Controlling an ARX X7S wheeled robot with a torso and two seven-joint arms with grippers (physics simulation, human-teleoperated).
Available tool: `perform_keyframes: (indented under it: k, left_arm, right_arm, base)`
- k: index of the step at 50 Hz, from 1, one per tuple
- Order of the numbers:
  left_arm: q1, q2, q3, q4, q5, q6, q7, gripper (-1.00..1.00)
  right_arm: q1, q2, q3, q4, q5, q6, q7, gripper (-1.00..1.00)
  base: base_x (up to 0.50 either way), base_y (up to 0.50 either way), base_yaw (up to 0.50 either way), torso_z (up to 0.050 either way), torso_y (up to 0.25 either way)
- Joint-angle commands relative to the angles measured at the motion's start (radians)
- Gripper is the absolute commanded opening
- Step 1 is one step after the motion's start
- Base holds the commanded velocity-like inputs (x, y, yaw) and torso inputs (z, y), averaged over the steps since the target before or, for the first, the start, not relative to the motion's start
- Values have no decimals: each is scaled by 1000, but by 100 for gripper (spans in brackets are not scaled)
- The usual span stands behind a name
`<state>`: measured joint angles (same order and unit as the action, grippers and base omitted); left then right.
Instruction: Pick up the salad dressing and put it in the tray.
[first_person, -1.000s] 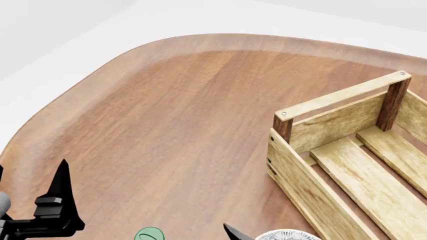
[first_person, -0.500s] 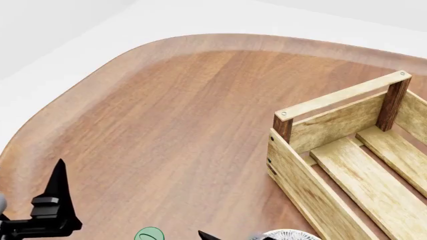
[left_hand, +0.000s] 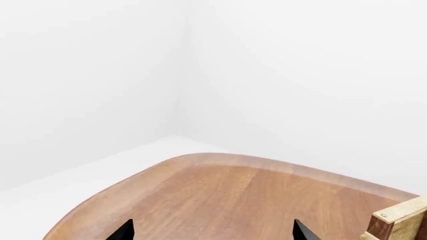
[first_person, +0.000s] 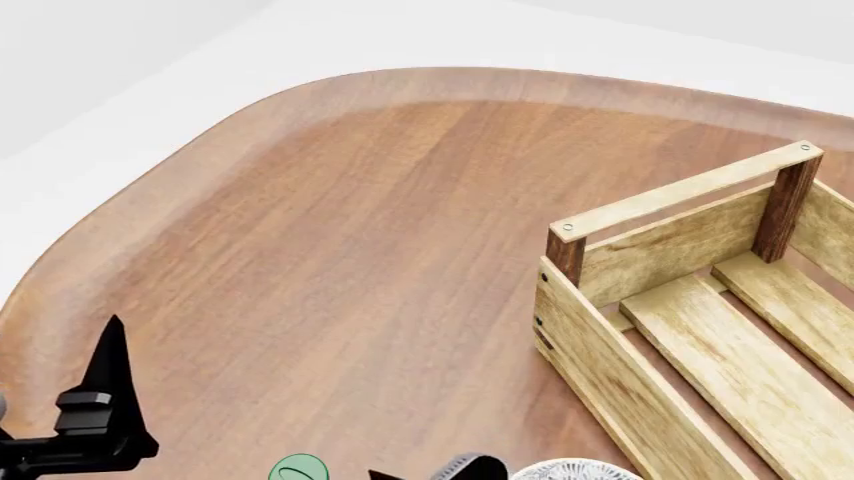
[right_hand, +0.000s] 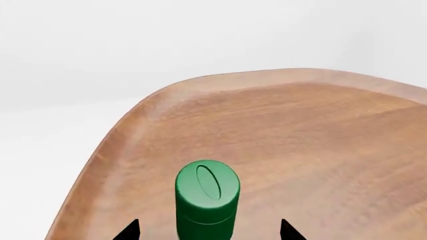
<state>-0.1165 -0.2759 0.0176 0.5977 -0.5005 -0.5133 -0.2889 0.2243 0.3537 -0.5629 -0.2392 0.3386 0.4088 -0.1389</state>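
Wood-grain table (left_hand: 240, 200) with a rounded edge fills the lower part of our left wrist view, against plain white walls. The two black fingertips (left_hand: 123, 231) of our left claw (left_hand: 212, 231) poke in, set wide apart with nothing between them. One corner of the tray (left_hand: 400, 220), light wood with a dark brown post, shows at the side.

From our head view, the tray (first_person: 667, 245) sits on the table (first_person: 334, 230) toward our right. It is an open crate of light slats with dark corner posts, and the part we can see holds nothing. Our left claw (first_person: 100, 410) hangs low at our left; here we see only one pointed black finger, above the table. At the near edge the round green cap of the salad dressing (first_person: 299, 468) peeks in. Just to its right sit a dark tip and a grey part of our right arm (first_person: 461, 468). Beside those is the rim of a patterned bowl (first_person: 574, 470).

Our right wrist view shows the salad dressing (right_hand: 207, 192) standing upright on the table (right_hand: 300, 135), its green cap facing us. The black fingertips (right_hand: 128, 231) of our right claw (right_hand: 208, 231) stand spread, one on each side of the bottle, not touching it.
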Motion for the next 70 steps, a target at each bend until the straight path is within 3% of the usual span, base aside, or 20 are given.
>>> perform_keyframes:
  k: [1, 41, 57, 58, 70]
  left_arm:
    - [1, -5, 4, 1, -2, 4, -4, 100]
    - [-3, -20, 10, 3, -19, 10, -18, 100]
    - [2, -25, 15, 3, -22, 17, -22, 100]
    - [3, -26, 15, 3, -22, 18, -22, 100]
    - [4, -28, 20, -5, -19, 27, -25, 100]
  right_arm:
    - [49, -27, -24, 100, -18, -1, -16, 100]
    - [182, -100, -83, 319, -48, -17, -67, 100]
    - [216, -143, -86, 456, -67, -109, -72, 100]
    - [218, -148, -82, 468, -68, -116, -65, -100]
    - [208, -132, -71, 427, -51, -107, -56, -100]
  base:
    - [0, 0, 0, 0, 0]
    - [0, 0, 0, 0, 0]
    - [0, 0, 0, 0, 0]
    - [0, 0, 0, 0, 0]
    - [0, 0, 0, 0, 0]
